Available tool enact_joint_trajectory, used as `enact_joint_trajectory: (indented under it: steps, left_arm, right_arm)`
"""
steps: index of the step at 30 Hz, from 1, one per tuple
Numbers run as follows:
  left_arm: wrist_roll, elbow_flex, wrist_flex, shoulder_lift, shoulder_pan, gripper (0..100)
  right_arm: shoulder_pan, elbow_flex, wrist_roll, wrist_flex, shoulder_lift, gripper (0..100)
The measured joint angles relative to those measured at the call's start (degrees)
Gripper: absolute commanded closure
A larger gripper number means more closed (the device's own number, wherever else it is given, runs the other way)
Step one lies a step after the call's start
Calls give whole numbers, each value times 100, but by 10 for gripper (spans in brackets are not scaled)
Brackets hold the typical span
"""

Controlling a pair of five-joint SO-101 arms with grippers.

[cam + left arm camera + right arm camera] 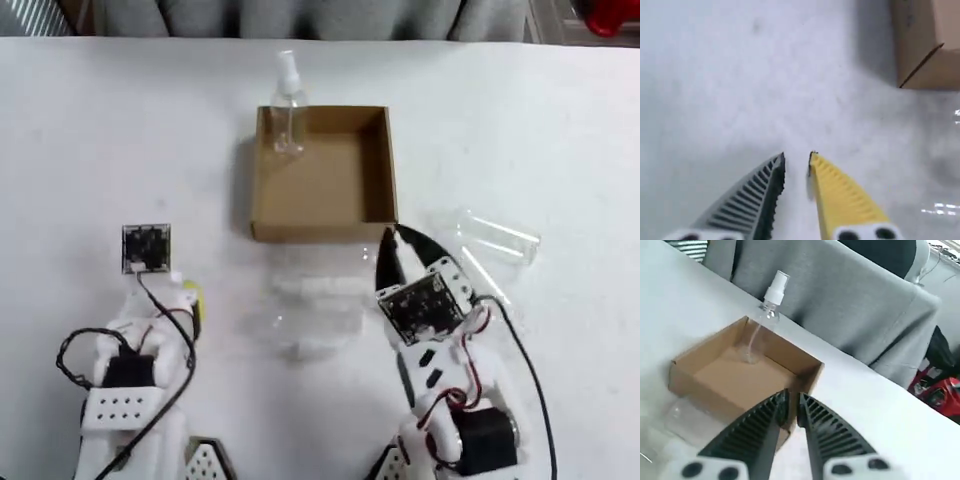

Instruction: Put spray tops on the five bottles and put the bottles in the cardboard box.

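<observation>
The left fingers (816, 167) are hanging over the bare surface (120, 130). They are a little apart and holding nothing. The box (320, 230) is sitting in the middle of the surface. One bottle (288, 115) with a spray top (288, 68) is standing inside the box, by its far left corner. Just in front of the box, some clear bottles (310, 320) are lying on the surface; I cannot tell how many. The right fingers (805, 410) are hanging near the box's front right corner. They are almost closed and holding nothing. Another clear bottle (497, 238) is lying to their right.
</observation>
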Motion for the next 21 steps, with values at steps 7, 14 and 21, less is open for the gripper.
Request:
enact_joint_trajectory:
  steps: [7, 14, 21]
  left_arm:
    - [0, 0, 0, 0, 0, 906]
    - [0, 0, 0, 0, 0, 906]
    - [0, 0, 0, 0, 0, 906]
  right_arm:
    - [774, -1204, 105, 1099, 1776, 978]
    - [1644, -3156, 527, 2497, 4158, 978]
    - [2268, -4484, 1231, 2901, 6022, 976]
